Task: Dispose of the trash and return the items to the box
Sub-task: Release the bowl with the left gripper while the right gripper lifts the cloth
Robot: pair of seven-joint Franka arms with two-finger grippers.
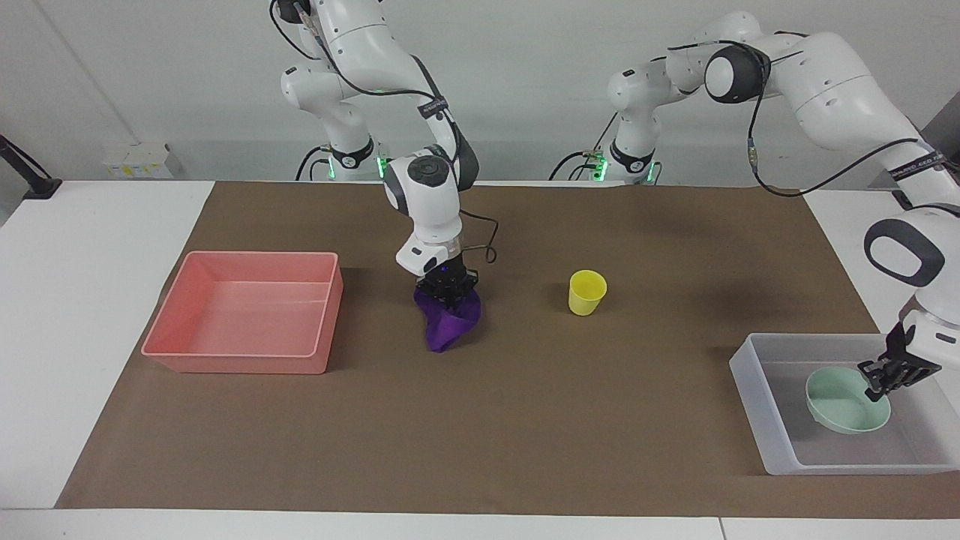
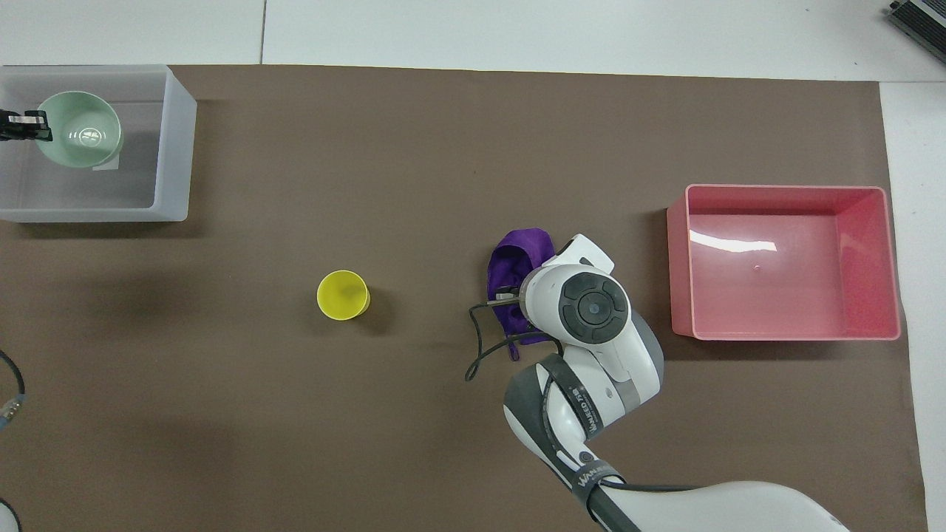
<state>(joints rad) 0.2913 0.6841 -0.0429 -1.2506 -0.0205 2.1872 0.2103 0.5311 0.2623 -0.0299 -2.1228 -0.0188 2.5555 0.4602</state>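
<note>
Both hands loaded, nothing let go yet

Our left hand grips the rim of the mint-green bowl, low in the translucent box; our right hand is clenched on the purple rag on the counter, pink bin at three o'clock, yellow cup at nine. A thin pinch could shed the rag.
</note>
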